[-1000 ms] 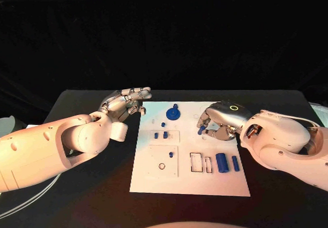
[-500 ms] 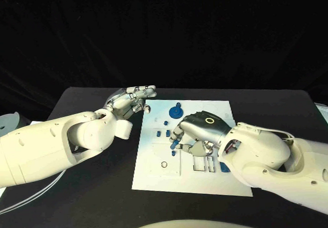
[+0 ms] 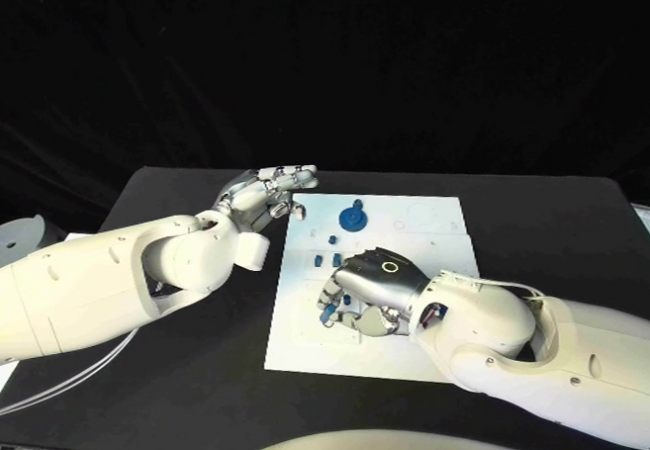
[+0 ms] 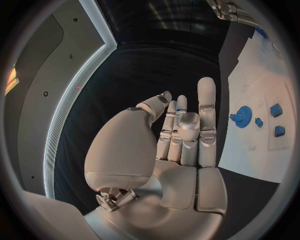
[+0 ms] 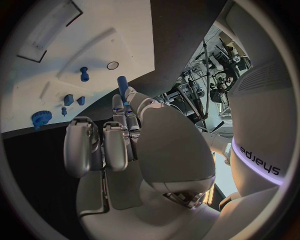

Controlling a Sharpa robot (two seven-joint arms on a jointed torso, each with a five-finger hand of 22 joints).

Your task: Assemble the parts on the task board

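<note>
The right hand (image 3: 368, 291) sits low over the near half of the white task board (image 3: 425, 220), palm down, knuckles up toward the head camera. In its wrist view it's pinching a small blue peg (image 5: 122, 82) between thumb and fingertip, with the peg's free end poking out toward the board; the other fingers (image 5: 115, 142) are curled in next to it. In the same view there's a round hole (image 5: 112, 65) in a raised panel of the board close to the peg's tip, and I can't tell if the peg is touching anything. Another blue peg (image 5: 84, 75) stands upright in that panel beside the hole.

A bit farther back, two little blue blocks (image 3: 323, 258) sit on the board just beyond the right hand. Past those, near the far edge, the blue gear (image 3: 353, 219) lies flat.

The left hand (image 3: 265, 193) hangs by the far left corner of the board, over the black table (image 3: 168, 201). In its wrist view the fingers (image 4: 207, 110) are held up, nearly straight and close together, nothing in them, so it's empty.
</note>
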